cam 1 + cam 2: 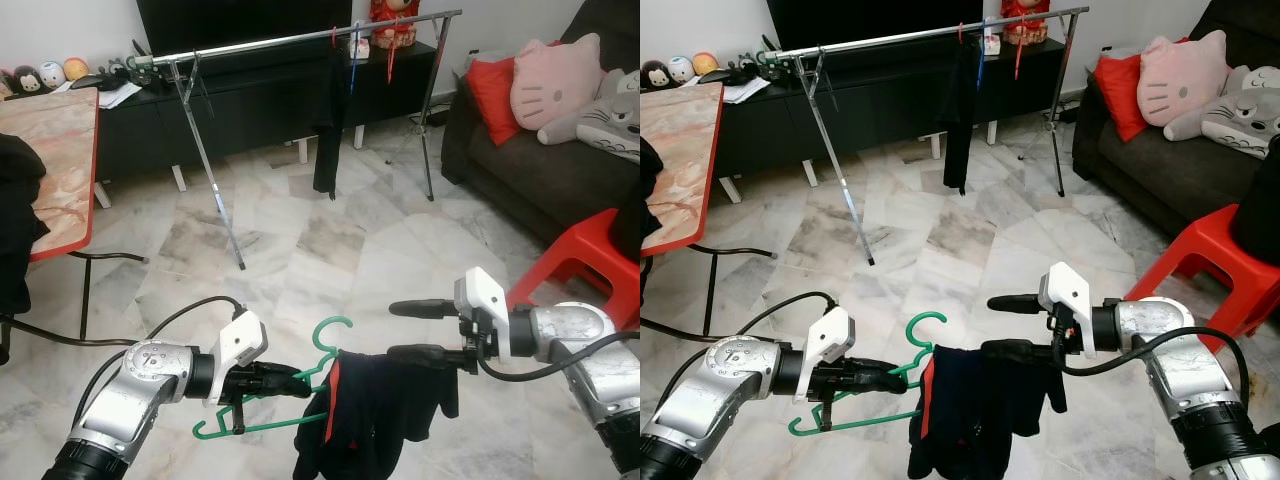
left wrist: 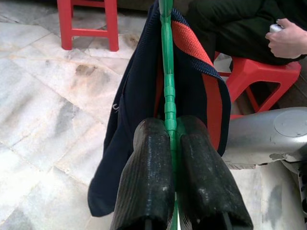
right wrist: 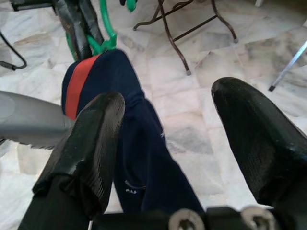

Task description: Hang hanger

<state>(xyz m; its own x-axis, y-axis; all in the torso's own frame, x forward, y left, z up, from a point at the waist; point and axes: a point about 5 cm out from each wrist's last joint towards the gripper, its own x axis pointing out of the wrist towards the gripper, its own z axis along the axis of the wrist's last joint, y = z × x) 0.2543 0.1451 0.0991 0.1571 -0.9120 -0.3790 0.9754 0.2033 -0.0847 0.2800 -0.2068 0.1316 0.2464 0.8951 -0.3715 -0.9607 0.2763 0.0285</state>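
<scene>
Hanger (image 1: pixel 262 421) is sitting clamped between the left gripper (image 1: pixel 290 380)'s fingers, at nine o'clock from the wide-open, empty right gripper (image 1: pixel 398 330).

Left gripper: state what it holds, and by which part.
The left gripper is shut on the green hanger, clamping its bar beside the dark garment draped over it.

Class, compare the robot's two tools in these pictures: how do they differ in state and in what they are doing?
The left tool is shut on the green hanger, while the right tool is open and grips nothing. The left tool holds the hanger beside its hook; the right tool has its lower finger over the dark garment draped on that hanger. Both have two black fingers and sit at slightly different heights above the marble floor.
</scene>
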